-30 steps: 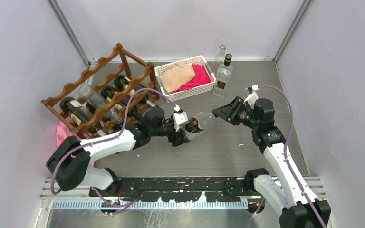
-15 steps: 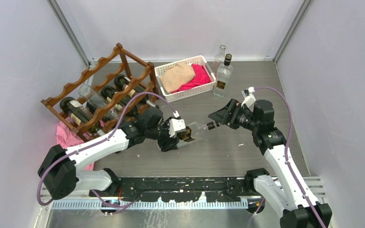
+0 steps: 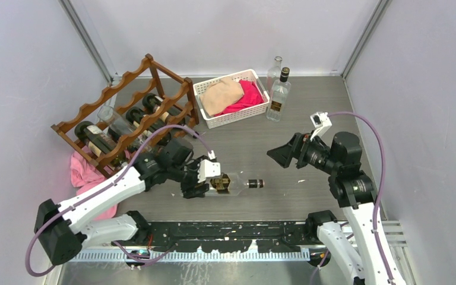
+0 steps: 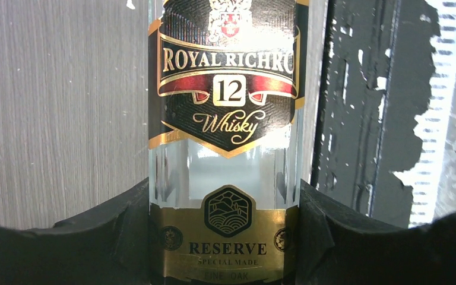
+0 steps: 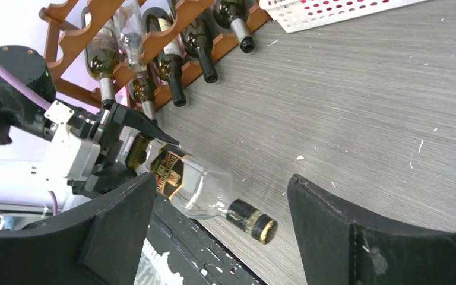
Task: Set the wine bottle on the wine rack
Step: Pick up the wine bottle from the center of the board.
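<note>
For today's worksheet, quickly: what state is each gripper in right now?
Left gripper: closed on the whisky bottle, around its body.
Right gripper: open, holding nothing.

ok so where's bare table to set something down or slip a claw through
Bare table lies between the white basket and the held bottle, and right of the two upright bottles. Crowded at left: wine rack, pink cloth, left arm.

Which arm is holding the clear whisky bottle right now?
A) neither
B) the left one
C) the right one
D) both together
B: the left gripper is clamped around the whisky bottle, while the right gripper stands open and apart from it.
</note>
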Tool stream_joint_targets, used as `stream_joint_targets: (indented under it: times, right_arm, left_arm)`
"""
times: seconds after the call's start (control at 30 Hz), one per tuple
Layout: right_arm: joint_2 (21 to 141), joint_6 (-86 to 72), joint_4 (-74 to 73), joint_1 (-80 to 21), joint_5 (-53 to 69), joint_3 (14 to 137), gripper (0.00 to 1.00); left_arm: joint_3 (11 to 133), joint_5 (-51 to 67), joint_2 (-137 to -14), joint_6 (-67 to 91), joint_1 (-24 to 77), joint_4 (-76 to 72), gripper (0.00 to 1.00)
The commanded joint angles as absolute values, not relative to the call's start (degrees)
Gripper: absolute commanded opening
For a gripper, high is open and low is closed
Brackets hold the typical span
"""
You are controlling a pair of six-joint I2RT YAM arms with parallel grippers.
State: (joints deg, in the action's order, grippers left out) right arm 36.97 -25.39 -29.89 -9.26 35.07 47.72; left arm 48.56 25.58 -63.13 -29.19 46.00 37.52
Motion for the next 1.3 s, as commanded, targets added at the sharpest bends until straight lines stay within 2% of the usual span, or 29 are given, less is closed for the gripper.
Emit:
stream_joint_targets:
  times: [0.0, 0.07, 0.13, 0.17, 0.4, 0.63, 1.27]
  right_arm:
    - [34.5, -21.2, -31.5, -9.5, 36.9, 49.5, 0.87]
    - [33.5, -22.3, -29.5, -9.5, 37.1, 47.8, 0.90]
    - [32.5, -23.9, -26.8, -9.7, 37.2, 45.8, 0.99]
    - [32.0, -24.3, -26.0, -9.8, 37.6, 45.0, 1.00]
    - [28.4, -21.8, -22.6, -10.5, 38.1, 39.8, 1.00]
    - [27.2, -13.2, -22.5, -12.6, 43.7, 37.4, 1.00]
    - [37.9, 5.1, -39.5, -21.2, 35.3, 46.2, 1.00]
  left_arm:
    - [51.5, 30.4, -57.0, -32.0, 45.7, 39.4, 0.00]
    - [50.2, 31.3, -55.3, -31.7, 45.8, 38.8, 0.00]
    - [49.1, 32.2, -54.1, -31.0, 45.8, 37.6, 0.00]
    - [48.6, 32.8, -53.8, -30.7, 45.8, 37.2, 0.00]
    - [46.2, 32.5, -53.4, -31.4, 45.8, 35.9, 0.00]
    - [45.8, 32.2, -52.9, -34.1, 45.7, 34.9, 0.00]
    - [41.4, 36.4, -48.4, -33.3, 41.7, 28.4, 0.00]
